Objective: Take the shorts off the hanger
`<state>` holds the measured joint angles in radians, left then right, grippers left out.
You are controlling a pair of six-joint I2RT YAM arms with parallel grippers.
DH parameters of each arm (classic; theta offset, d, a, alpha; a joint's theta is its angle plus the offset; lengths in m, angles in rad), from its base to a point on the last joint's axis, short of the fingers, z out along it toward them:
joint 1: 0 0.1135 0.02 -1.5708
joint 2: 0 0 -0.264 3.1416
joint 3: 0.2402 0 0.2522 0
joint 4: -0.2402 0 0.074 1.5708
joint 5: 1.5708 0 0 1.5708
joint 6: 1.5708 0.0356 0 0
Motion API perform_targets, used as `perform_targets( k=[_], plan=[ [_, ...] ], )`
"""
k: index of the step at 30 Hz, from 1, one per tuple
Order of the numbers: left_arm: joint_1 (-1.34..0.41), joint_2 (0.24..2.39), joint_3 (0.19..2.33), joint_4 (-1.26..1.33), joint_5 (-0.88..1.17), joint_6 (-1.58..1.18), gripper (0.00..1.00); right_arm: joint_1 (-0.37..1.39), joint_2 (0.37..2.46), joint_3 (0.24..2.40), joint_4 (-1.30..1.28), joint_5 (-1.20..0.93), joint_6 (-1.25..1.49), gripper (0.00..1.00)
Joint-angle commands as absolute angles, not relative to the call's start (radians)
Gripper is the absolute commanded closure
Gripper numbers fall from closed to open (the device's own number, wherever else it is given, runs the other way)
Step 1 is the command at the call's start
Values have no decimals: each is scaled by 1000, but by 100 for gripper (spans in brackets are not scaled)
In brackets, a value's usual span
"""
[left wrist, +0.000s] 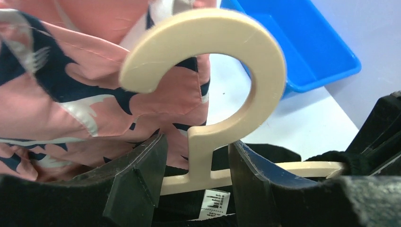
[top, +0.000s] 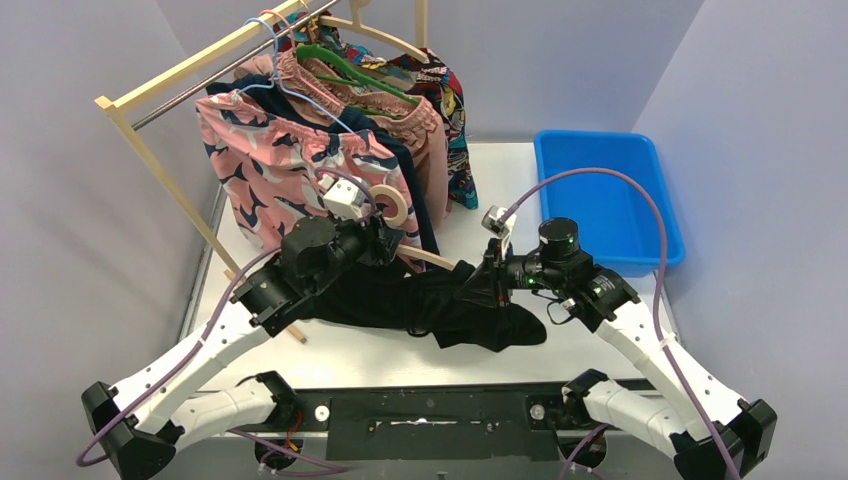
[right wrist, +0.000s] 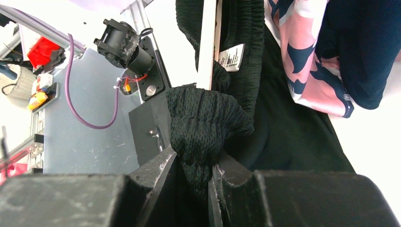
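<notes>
Black shorts [top: 450,312], cream hanger [left wrist: 265,61], pink-navy shorts [top: 270,165], perhaps bird-print

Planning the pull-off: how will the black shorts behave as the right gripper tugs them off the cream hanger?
Probably floppy: the black shorts bunch in the right gripper and sag onto the table. Likely stretchy: the pinched fabric looks gathered and elastic. The cream hanger, between the left gripper's fingers, looks rigid.
</notes>
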<state>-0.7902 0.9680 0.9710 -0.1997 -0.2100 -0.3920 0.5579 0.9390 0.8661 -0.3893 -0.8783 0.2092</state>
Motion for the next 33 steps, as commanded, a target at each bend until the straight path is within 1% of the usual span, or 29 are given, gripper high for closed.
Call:
perform_targets(
  k=[1,2,5,8,10,14,16,18,20,22,24,26,29,33],
  plan=[
    [-787,991,994,-207,-71,-305,51,570,902,869,-226,-912,268,92],
    [-788,989,989,-225,-43,-292,53,571,902,868,-224,-907,276,92],
    [-787,966,966,-243,-52,-301,69,578,900,863,-222,-892,300,92],
    [-787,934,948,-214,-127,-326,93,593,898,861,-220,-875,330,92],
    [-787,919,955,-223,-162,-333,99,599,898,869,-244,-843,349,91],
    [-786,897,962,-286,-213,-331,100,601,895,875,-284,-774,410,86],
    [-786,885,960,-307,-231,-337,100,606,895,873,-284,-767,454,82],
    [-787,874,959,-319,-221,-341,100,624,898,877,-291,-774,479,72],
    [-787,863,951,-315,-201,-349,100,666,896,896,-333,-717,469,58],
    [-787,857,942,-310,-200,-357,100,699,895,916,-370,-645,459,47],
    [-787,860,942,-319,-220,-368,100,719,905,947,-417,-565,460,40],
    [-787,868,941,-332,-242,-383,100,725,914,983,-472,-476,489,36],
    [-787,886,941,-344,-253,-402,100,729,926,1057,-565,-360,520,34],
    [-787,908,942,-316,-253,-405,100,753,938,1118,-599,-315,516,33]
  ],
)
